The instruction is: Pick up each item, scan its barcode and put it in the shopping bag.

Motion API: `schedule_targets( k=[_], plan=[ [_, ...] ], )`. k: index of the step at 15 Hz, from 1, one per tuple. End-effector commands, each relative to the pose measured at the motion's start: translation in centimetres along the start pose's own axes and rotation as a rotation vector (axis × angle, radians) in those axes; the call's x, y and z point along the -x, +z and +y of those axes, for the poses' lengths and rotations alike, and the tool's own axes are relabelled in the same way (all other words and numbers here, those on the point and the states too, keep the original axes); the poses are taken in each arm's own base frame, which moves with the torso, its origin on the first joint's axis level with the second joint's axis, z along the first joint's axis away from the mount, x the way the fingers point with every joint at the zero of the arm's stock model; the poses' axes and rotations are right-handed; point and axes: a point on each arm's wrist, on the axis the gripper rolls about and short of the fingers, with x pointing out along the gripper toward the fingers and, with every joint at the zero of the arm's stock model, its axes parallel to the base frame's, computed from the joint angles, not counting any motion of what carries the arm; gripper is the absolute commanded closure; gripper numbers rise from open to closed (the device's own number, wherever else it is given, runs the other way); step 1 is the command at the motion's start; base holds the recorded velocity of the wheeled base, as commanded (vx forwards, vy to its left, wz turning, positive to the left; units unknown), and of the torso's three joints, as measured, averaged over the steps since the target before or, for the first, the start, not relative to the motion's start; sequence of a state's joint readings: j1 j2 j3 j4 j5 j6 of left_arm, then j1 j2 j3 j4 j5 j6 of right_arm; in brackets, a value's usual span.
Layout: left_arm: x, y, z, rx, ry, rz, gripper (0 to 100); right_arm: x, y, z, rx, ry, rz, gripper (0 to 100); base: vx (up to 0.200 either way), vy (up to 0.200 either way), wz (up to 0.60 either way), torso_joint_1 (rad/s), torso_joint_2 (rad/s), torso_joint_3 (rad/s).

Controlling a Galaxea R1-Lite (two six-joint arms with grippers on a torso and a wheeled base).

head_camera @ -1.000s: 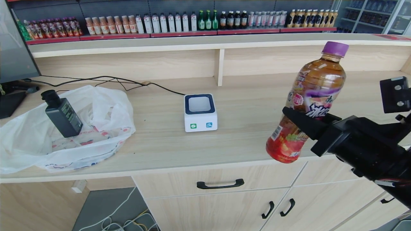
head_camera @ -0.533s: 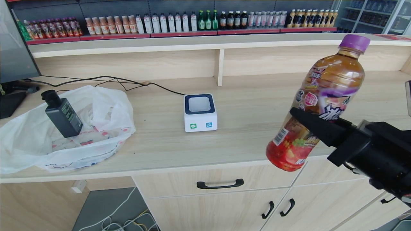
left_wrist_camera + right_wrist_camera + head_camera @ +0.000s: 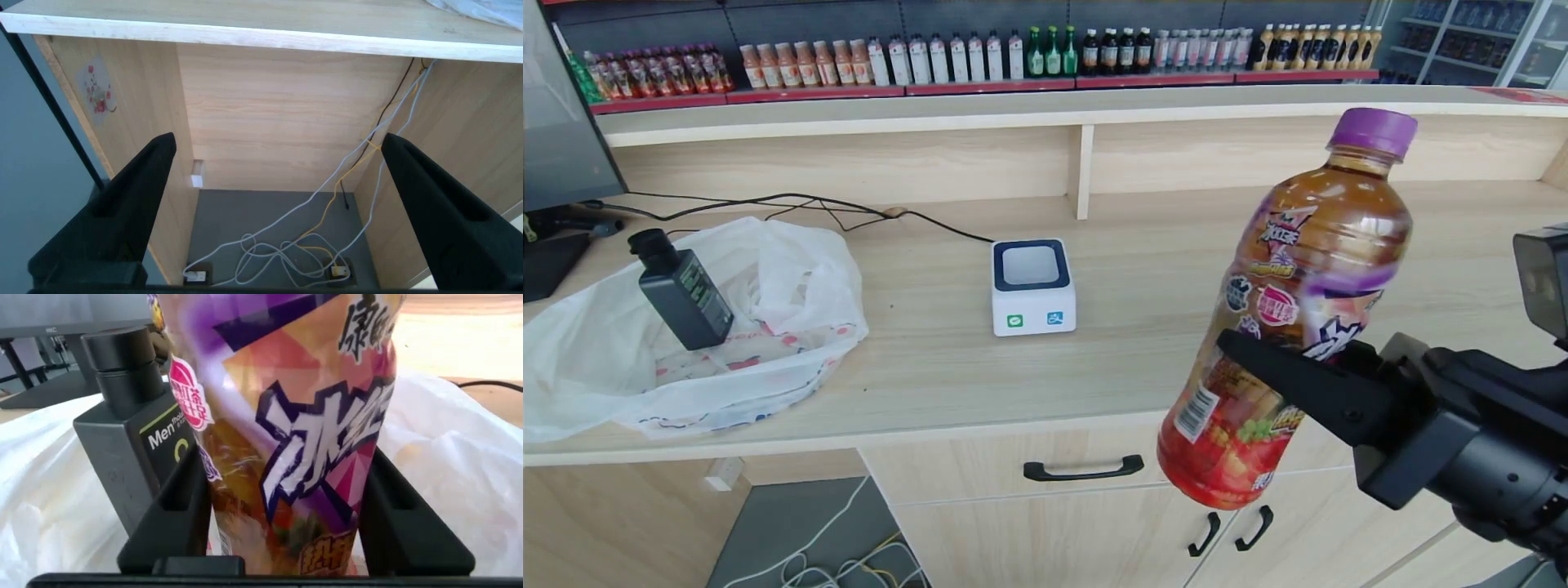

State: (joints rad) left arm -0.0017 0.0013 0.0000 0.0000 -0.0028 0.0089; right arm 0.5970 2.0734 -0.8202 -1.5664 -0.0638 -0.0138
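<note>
Aloft, the right claw (image 3: 1278, 351) clamps the tilted bottle (image 3: 1307, 245) mid-body (left claw (image 3: 278, 188) spread wide).

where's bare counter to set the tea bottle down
Widest bare stretch for the tea bottle: the counter right of the scanner, out to the right end. A narrower gap lies between scanner and bag. Crowded: the left end, with the bag, the black bottle in it, and the cable along the back.
</note>
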Motion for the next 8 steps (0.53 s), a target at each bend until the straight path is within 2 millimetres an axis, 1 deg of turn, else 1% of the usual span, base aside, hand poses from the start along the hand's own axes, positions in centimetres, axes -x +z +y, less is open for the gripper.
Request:
schedule_targets(
  k=[1, 3, 6, 7, 8],
  plan=[
    [0.0, 0.0, 0.0, 0.000, 0.001, 0.000, 0, 0.2, 0.4, 0.1, -0.001, 0.003, -0.007, 0, 0.000, 0.000, 0.00, 0.000, 0.00, 0.000],
    [0.0, 0.0, 0.0, 0.000, 0.000, 0.000, 0, 0.6, 0.6, 0.3, -0.003, 0.009, -0.003, 0, 0.000, 0.000, 0.00, 0.000, 0.00, 0.000],
    [0.0, 0.0, 0.0, 0.000, 0.001, 0.000, 0, 1.9, 1.2, 0.2, 0.000, 0.010, 0.017, 0, 0.000, 0.000, 0.00, 0.000, 0.00, 0.000],
    [0.0, 0.0, 0.0, 0.000, 0.000, 0.000, 0, 2.3, 1.6, 0.1, 0.000, 0.010, 0.016, 0, 0.000, 0.000, 0.00, 0.000, 0.00, 0.000],
    [0.0, 0.0, 0.0, 0.001, 0.000, 0.000, 0, 3.0, 2.6, 0.0, -0.001, 0.008, 0.000, 0, 0.000, 0.000, 0.00, 0.000, 0.00, 0.000]
  ],
)
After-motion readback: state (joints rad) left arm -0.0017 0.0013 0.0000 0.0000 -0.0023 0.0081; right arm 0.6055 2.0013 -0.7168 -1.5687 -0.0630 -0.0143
